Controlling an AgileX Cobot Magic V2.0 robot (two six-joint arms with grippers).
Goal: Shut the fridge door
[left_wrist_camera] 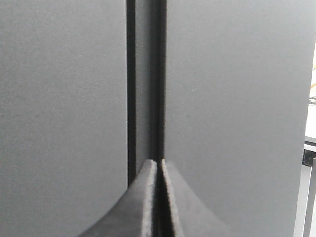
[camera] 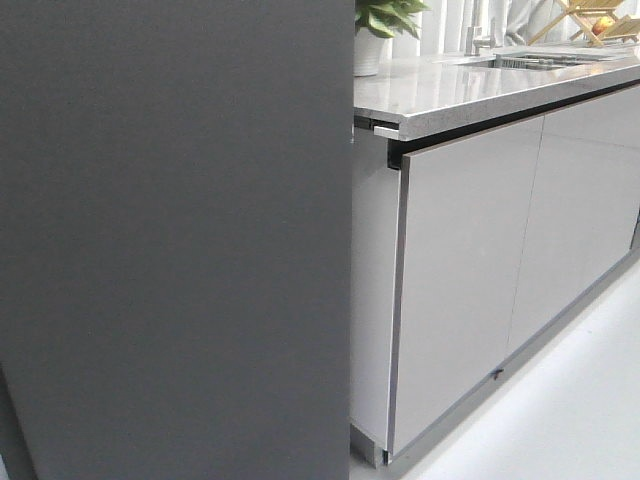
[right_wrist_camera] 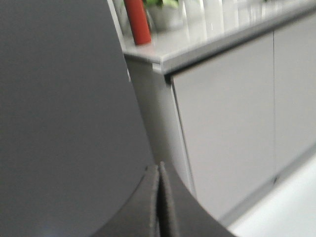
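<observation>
The fridge door (camera: 175,240) is a tall matte dark grey panel that fills the left half of the front view; only its outside shows. In the left wrist view two dark grey panels (left_wrist_camera: 232,98) stand side by side with a narrow dark vertical seam between them. My left gripper (left_wrist_camera: 158,162) is shut and empty, its tips pointing at that seam. My right gripper (right_wrist_camera: 159,165) is shut and empty, close to the door's (right_wrist_camera: 64,123) edge beside the cabinets. Neither gripper shows in the front view.
Glossy light-grey cabinet doors (camera: 470,270) run to the right under a grey countertop (camera: 480,85) with a potted plant (camera: 380,30) and a sink. A red cylinder (right_wrist_camera: 137,22) stands on the counter. Pale floor (camera: 560,420) lies at the lower right.
</observation>
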